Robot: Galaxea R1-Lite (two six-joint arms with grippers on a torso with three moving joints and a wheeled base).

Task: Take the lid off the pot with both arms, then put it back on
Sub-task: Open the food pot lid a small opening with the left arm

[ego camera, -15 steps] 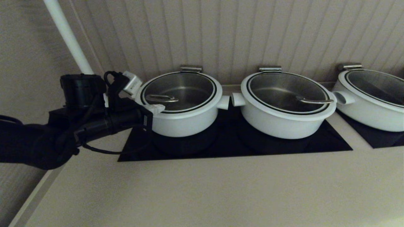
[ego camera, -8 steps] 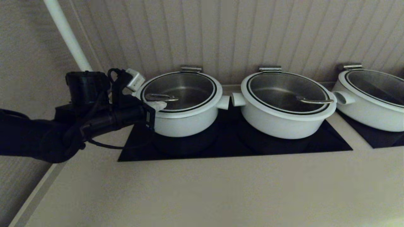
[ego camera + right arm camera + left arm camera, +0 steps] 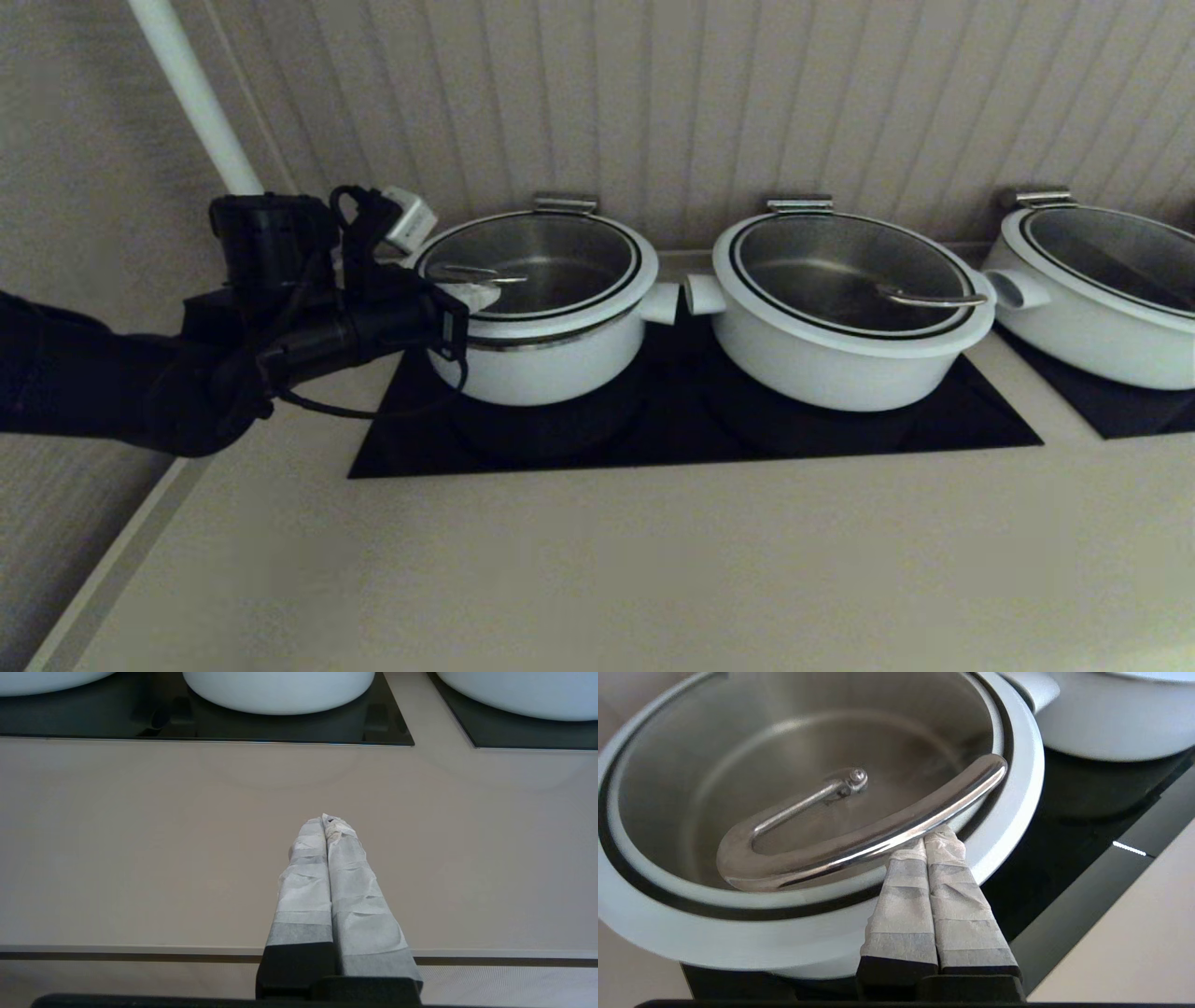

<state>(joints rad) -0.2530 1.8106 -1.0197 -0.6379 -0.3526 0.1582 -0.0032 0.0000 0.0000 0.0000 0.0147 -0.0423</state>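
Head view shows you the lid (image 3: 532, 271) tilted on the pot (image 3: 546, 359), its front edge raised so a steel band of the pot shows beneath. Your left tool (image 3: 930, 843) has its fingers pressed together, tips under the lid's loop handle (image 3: 859, 833). Your right tool (image 3: 327, 823), fingers together, hangs over the desk (image 3: 140, 849), well apart from the pot.
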